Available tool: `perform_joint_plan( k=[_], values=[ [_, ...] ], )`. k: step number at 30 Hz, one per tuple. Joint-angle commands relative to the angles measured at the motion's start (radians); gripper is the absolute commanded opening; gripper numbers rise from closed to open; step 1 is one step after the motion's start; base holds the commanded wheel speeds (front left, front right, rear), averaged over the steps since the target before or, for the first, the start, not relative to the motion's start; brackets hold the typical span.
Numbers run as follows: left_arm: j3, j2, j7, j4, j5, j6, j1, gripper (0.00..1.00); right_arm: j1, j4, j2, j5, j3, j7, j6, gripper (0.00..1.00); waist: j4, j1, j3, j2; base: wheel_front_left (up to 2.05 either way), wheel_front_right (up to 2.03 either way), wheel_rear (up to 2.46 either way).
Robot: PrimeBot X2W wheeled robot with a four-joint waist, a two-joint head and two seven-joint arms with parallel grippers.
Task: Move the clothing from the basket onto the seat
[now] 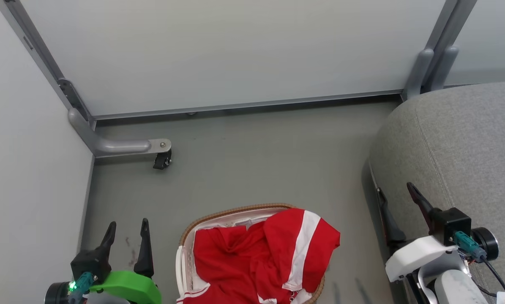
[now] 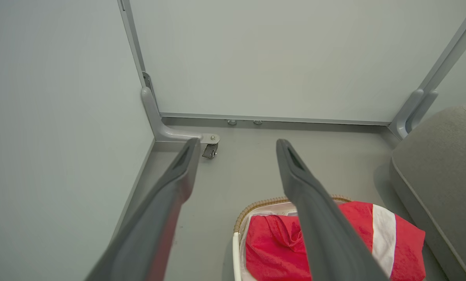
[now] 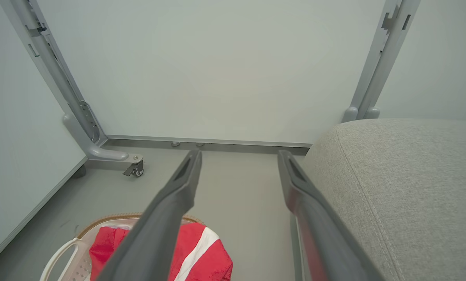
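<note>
On the grey floor [image 1: 256, 160], at the bottom middle of the head view, the basket [image 1: 235, 210] stood with the clothing [image 1: 235, 257] heaped inside it. The red heap spilled over the basket's right rim, towards the seat [image 1: 459, 143] (its near end was cut off by the picture's edge, so its full length could not be told). One garment's broad white band [image 1: 305, 245] ran almost straight away from the robot, tilted a little to the right at its far end. The left tool [image 1: 128, 222] hovered just left of the basket, fingers spread wide and holding nothing, pointing away from the robot. The right tool [image 1: 394, 187], likewise wide open and empty, hung at the seat's left edge, to the right of the clothing and apart from it. The clothing lay between the two tools, touched by neither.
</note>
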Motion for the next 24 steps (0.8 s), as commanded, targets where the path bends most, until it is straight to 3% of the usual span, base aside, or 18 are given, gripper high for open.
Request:
perform_joint_plan(
  k=[1,8,14,24],
  values=[
    [-0.005,0.002,-0.008,0.000,0.015,-0.004,-0.028,1.00,-0.020,-0.011,-0.004,-0.019,0.003,-0.010,0.000,1.00,-0.016,0.0000,0.046,0.0000,0.00,0.00,0.00],
    [-0.062,0.005,-0.022,0.041,0.024,-0.012,-0.119,1.00,-0.086,-0.055,-0.004,-0.061,0.028,-0.024,0.000,1.00,-0.054,0.0000,0.172,0.0000,0.00,0.00,0.00],
    [-0.163,0.058,-0.033,0.084,0.003,-0.012,-0.226,1.00,-0.170,-0.101,-0.004,-0.094,0.049,-0.032,0.000,1.00,-0.099,0.0000,0.316,0.0000,0.00,0.00,0.00],
    [-0.318,0.128,-0.030,0.212,-0.061,-0.012,-0.378,1.00,-0.250,-0.160,-0.004,-0.053,0.074,-0.033,0.000,1.00,-0.155,0.0000,0.501,0.0000,0.00,0.00,0.00]
  ],
)
